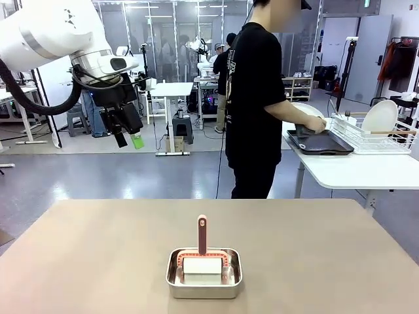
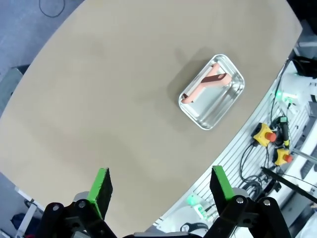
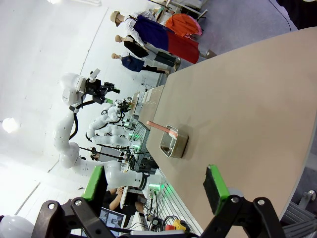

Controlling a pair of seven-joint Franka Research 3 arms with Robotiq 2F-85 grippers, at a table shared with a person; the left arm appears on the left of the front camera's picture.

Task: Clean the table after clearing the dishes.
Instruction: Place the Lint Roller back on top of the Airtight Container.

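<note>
Large matte beige-tan table [image 1: 98, 261] fills lower frame; small rectangular steel pan [image 1: 204, 275] with pink-handled brush [image 1: 202, 234] at bottom centre. Left claw [image 1: 129, 139], upper left, wide, empty. Right claw [image 3: 156, 186] wide, empty.

Bright even light, soft shadows, fisheye edges

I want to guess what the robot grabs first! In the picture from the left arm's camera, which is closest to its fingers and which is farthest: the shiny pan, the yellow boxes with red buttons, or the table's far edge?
1. Yellow boxes, to the right, off the table.
2. Shiny pan, on the table, up and right.
3. Table's far edge, at upper left.
</note>
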